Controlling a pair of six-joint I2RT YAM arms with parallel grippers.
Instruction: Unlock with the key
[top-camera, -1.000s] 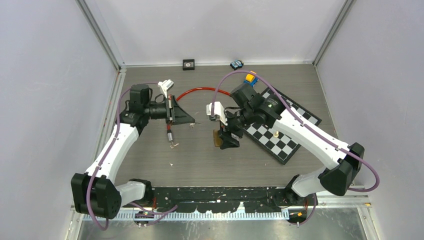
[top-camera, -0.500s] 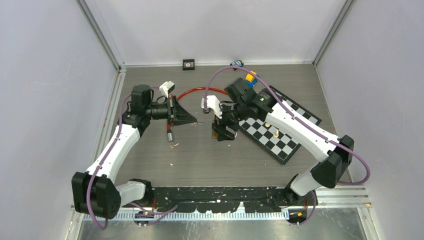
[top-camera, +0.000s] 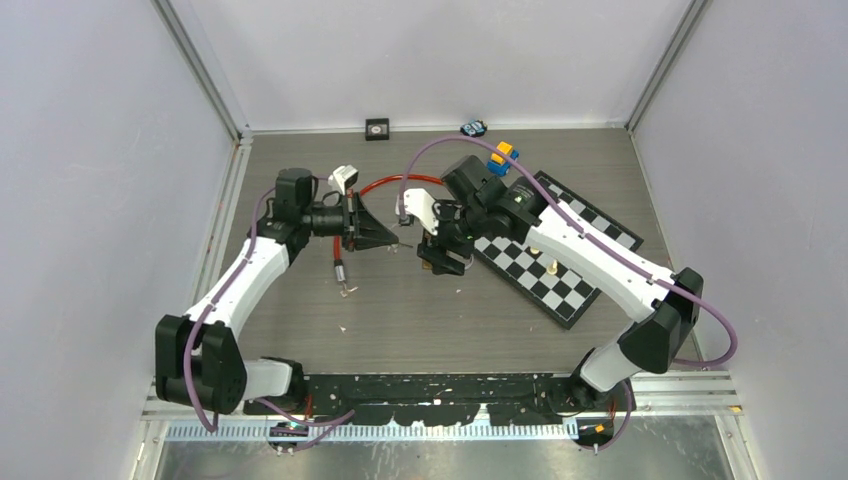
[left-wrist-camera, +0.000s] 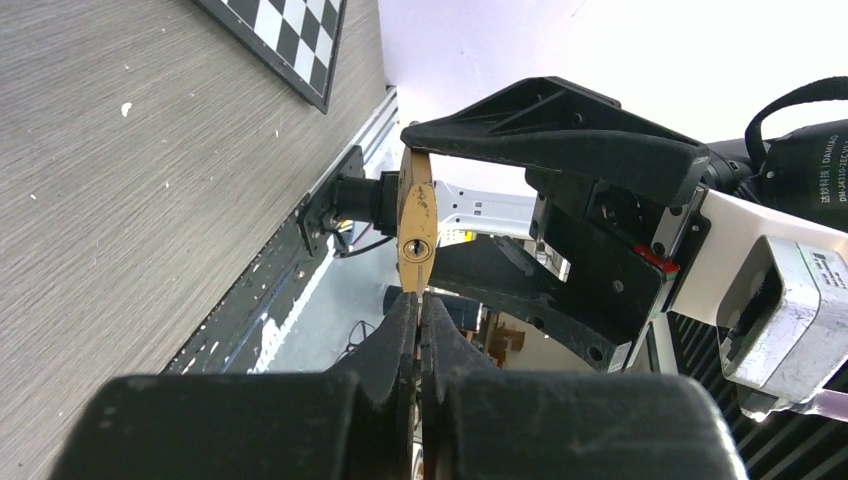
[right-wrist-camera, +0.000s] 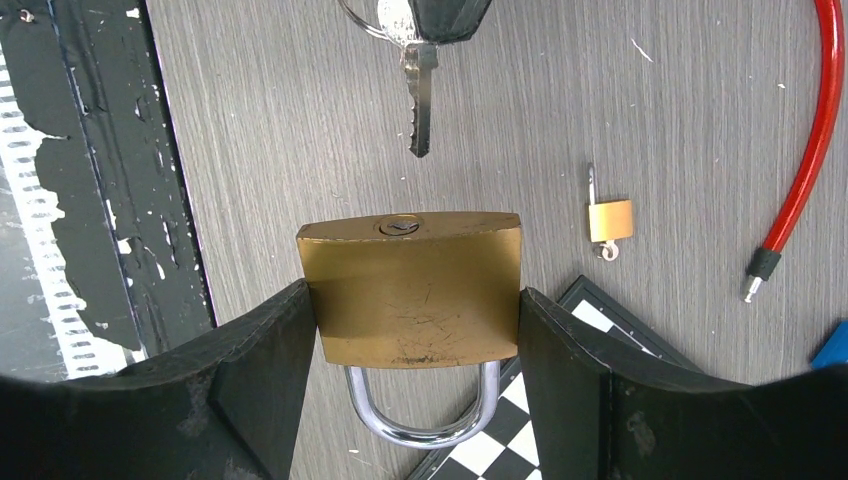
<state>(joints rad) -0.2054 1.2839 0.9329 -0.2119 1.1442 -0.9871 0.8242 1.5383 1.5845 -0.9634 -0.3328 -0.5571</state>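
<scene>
A brass padlock (right-wrist-camera: 410, 270) with a steel shackle is clamped by its two sides in my right gripper (right-wrist-camera: 412, 300), keyhole facing away from the wrist. A silver key (right-wrist-camera: 420, 100) on a ring points its tip at that keyhole, a short gap away. The key is pinched in my left gripper (left-wrist-camera: 418, 300), whose jaws are pressed together with only a sliver of the key between them. In the left wrist view the padlock (left-wrist-camera: 416, 225) appears edge-on straight ahead. From above, the left gripper (top-camera: 395, 240) and the right gripper (top-camera: 440, 258) face each other mid-table, held above the surface.
A chessboard (top-camera: 585, 245) with a pale piece (top-camera: 551, 268) lies to the right. A red cable (top-camera: 390, 182) curves behind the grippers. A small brass padlock (right-wrist-camera: 610, 218) lies on the table. Blue and orange blocks (top-camera: 500, 157) sit near the back.
The right gripper has carried the padlock toward the back of the table. The left gripper has moved only slightly with the key, and the two now nearly meet.
</scene>
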